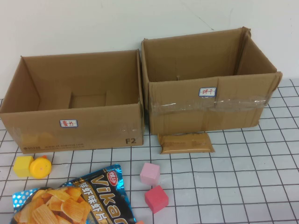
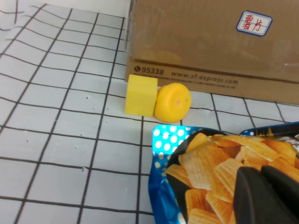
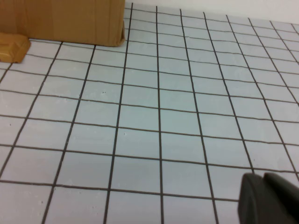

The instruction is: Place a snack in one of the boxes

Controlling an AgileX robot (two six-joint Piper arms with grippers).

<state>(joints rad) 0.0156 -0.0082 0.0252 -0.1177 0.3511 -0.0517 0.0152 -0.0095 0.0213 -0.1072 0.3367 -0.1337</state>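
Observation:
Two open brown cardboard boxes stand side by side at the back: the left box [image 1: 79,133] and the taped right box [image 1: 210,112]. A blue bag of chips [image 1: 70,200] lies at the front left. A flat brown snack packet [image 1: 185,143] lies against the right box's front. Neither gripper shows in the high view. In the left wrist view my left gripper [image 2: 259,171] is shut and empty, over the chip bag [image 2: 210,158], with the left box [image 2: 210,46] beyond. In the right wrist view my right gripper [image 3: 262,177] is shut over bare gridded table; the right box's corner [image 3: 70,18] and the brown packet [image 3: 11,46] lie far off.
A yellow cube [image 1: 22,165] and a yellow round block [image 1: 40,167] sit in front of the left box, by the chip bag. A pink cube [image 1: 150,173] and a red cube [image 1: 156,199] lie at the front centre. White gridded table stretches to the right.

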